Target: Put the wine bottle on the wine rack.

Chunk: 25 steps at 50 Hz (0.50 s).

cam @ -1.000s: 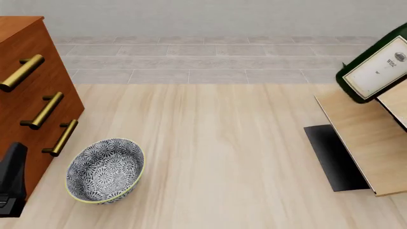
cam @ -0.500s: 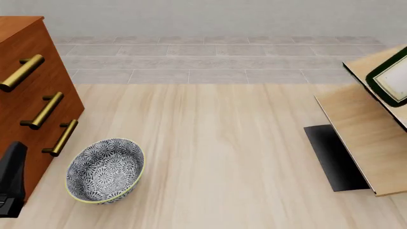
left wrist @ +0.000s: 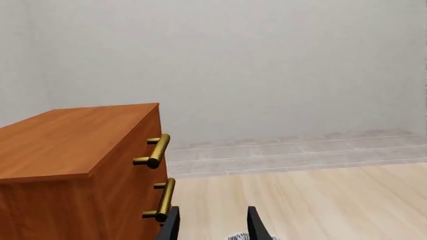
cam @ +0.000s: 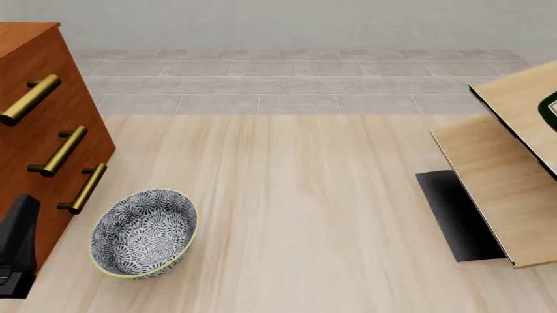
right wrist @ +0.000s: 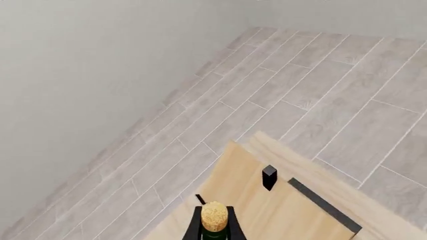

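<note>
At the far left of the front view, my left gripper [cam: 15,251] sits low beside the drawer cabinet [cam: 39,124], its fingers parted and holding nothing; in its own wrist view the two dark fingertips [left wrist: 255,227] show with bare space between them. Just right of it stands the patterned bowl [cam: 143,233], which has no part in this job. Past a wide stretch of bare table [cam: 304,195] comes the wine rack [cam: 500,176], its slanted light-wood panels rising over the black base plate [cam: 454,215]. Only a dark green sliver of the wine bottle [cam: 548,107] shows at the right edge, above the upper panel. My right gripper [right wrist: 213,227] has its fingers closed either side of the bottle's neck, the tan cap [right wrist: 214,216] poking up between them, with rack panels beneath. I judge the carry to be nearly done: the bottle is over the rack, but I cannot tell whether it rests on a panel. Settling it down and letting go remain.
</note>
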Tool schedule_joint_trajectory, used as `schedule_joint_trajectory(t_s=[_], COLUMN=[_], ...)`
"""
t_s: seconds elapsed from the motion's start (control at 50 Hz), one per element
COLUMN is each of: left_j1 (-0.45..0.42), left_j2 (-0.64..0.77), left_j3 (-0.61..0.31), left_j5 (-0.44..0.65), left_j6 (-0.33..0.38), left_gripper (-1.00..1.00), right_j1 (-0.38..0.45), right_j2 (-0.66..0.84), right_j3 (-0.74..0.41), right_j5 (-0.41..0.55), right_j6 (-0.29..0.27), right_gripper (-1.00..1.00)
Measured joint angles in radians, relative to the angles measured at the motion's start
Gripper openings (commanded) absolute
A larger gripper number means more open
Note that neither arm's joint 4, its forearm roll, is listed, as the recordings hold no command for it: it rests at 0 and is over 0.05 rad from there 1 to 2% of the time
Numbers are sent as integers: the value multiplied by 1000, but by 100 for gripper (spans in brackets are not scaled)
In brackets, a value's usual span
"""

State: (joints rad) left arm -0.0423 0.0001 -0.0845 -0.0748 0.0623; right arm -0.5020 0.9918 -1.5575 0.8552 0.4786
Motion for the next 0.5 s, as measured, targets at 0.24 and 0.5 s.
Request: schedule_joint_trajectory(t_s=[0.24, 0.5], left_j1=[-3, -4], left_j2=[0, 0], left_j3=[5, 9], left_j5=[-2, -5], left_j6=[1, 2], left_gripper=[100, 100], right_j1=[-36, -62], right_j2=[-5, -18], right_j3=[4, 37], right_j5=[5, -3], right_j6=[-10, -16], right_gripper=[-100, -100])
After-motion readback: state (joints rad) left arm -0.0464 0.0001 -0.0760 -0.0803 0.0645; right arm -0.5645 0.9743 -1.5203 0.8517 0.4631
